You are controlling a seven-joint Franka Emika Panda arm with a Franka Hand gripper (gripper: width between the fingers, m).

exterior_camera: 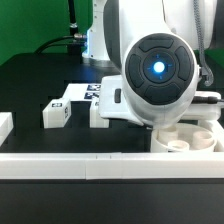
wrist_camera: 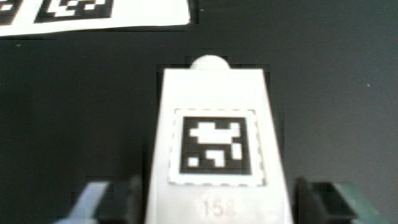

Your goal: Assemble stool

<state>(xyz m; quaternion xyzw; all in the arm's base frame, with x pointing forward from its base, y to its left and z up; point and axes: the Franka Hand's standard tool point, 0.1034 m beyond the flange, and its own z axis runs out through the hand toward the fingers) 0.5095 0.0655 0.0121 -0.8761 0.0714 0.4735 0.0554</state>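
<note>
- Exterior view: the seat [exterior_camera: 190, 140] lies on the dark surface [exterior_camera: 35, 75], to the exterior view's right of the marker board [exterior_camera: 88, 92] and nearer the camera. The sockets that show look bare.
- One leg block [exterior_camera: 57, 113] lies just in front of the marker board. Another leg block [exterior_camera: 100, 113] lies beside it, toward the seat.
- The arm [exterior_camera: 155, 70] fills the middle of the view and hides its own jaws, so you learn nothing about the grasp from here.
- The border rail [exterior_camera: 100, 162] runs along the near edge, well in front of the marker board.
- Wrist view: a tagged leg [wrist_camera: 214, 130] runs lengthwise between the fingers of the gripper [wrist_camera: 217, 195], with its rounded peg end pointing toward the marker board [wrist_camera: 71, 12].
- The jaws stand on either side of the leg's tagged end, close to its flanks. The blur makes it impossible to tell whether they press on it or merely straddle it.
- Judged from this, you are at the leg pickup, with no leg seated yet.
- The next move calls for a confirmed, square clamp on the leg. Then lift it, turn the peg downward, carry it away from the marker board to the seat, and line the peg up with a socket before pushing.
</note>
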